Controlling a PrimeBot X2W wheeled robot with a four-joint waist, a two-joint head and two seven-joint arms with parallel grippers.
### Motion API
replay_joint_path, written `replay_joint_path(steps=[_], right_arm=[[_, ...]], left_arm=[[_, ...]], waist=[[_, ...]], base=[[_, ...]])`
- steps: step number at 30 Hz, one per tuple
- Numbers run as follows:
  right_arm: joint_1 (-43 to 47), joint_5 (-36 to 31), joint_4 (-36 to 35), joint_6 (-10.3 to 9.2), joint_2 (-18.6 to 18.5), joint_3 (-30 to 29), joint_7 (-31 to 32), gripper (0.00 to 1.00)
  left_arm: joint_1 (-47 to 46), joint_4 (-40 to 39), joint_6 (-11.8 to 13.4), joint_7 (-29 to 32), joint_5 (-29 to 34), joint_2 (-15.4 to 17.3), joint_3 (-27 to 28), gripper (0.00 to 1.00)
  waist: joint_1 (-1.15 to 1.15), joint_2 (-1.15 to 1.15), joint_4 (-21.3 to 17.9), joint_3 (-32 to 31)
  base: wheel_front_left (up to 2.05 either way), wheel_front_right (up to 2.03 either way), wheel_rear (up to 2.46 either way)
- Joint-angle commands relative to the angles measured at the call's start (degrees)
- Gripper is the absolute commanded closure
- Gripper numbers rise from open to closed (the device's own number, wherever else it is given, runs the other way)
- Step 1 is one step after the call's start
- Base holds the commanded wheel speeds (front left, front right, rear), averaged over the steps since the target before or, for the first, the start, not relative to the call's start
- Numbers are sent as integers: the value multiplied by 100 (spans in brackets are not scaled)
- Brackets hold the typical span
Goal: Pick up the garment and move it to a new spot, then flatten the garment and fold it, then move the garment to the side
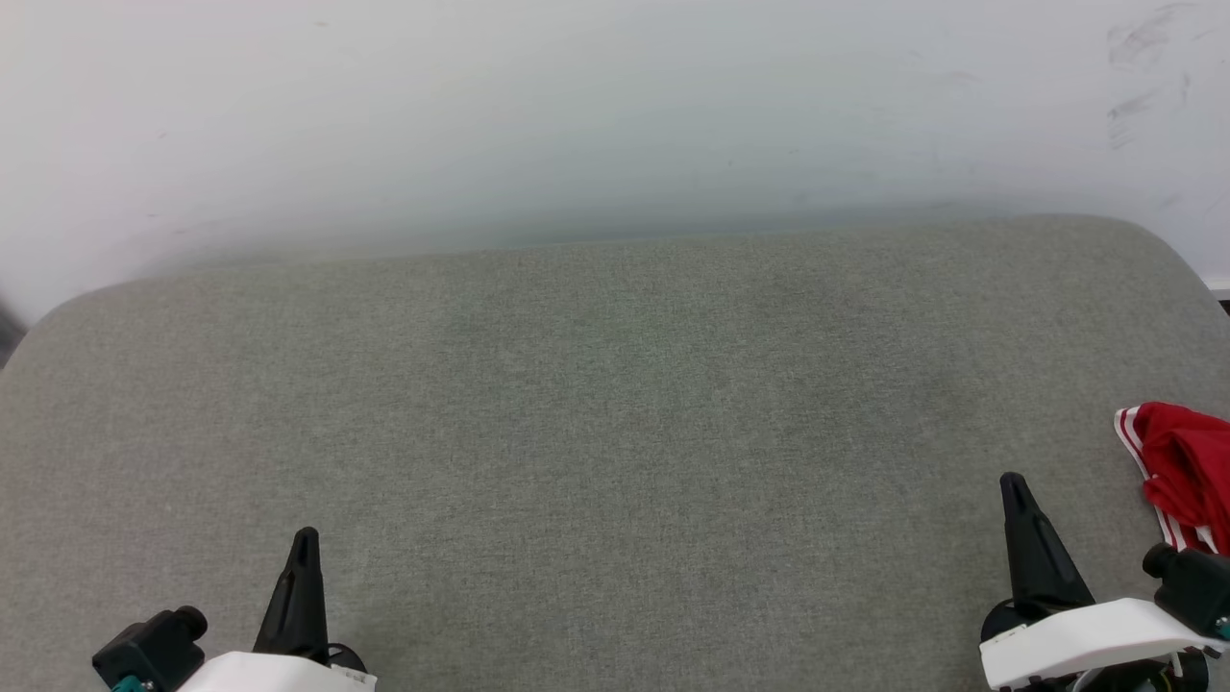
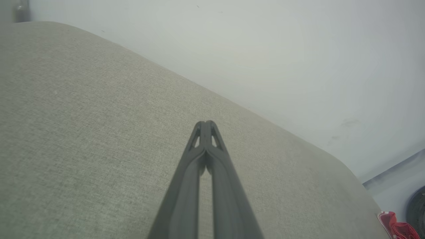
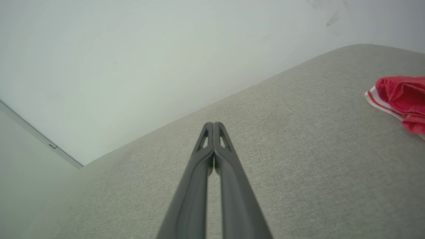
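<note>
Both left claw (image 1: 306, 534) and right claw (image 1: 1011, 481) sat pinched together, empty, your shirt (image 1: 1187, 466) bunched at the right edge of the cushion (image 1: 615, 384).

1. Left gripper (image 1: 306, 534): long, dark, tapered fingers (image 2: 186, 192), slotted near the tips, are seen.
2. Right gripper (image 1: 1012, 481): the same is shown, mounted on a white casing (image 1: 1086, 625).
3. A black block (image 1: 149, 649) with teal trim is spotted.

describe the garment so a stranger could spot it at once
Start at the wide grey fabric surface below the white wall. At its right edge, just right of the right gripper, lies the garment, crumpled. It is the only red thing, with red-and-white striped trim.
</note>
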Motion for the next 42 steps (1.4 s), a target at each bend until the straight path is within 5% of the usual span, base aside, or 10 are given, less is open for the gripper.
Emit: replay_joint_path(steps=[1,42], right_arm=[[-181,220,-56,1,10,-28,47,100],[-458,3330,188,0,73,-289,825,100]], left_arm=[[-168,-49,-15,44,-199,19,14,100],[-680,364,-49,815,-3222,29,40,100]], waist=[[0,0,2,1],[0,0,51,28]], base=[[0,0,0],[0,0,0]])
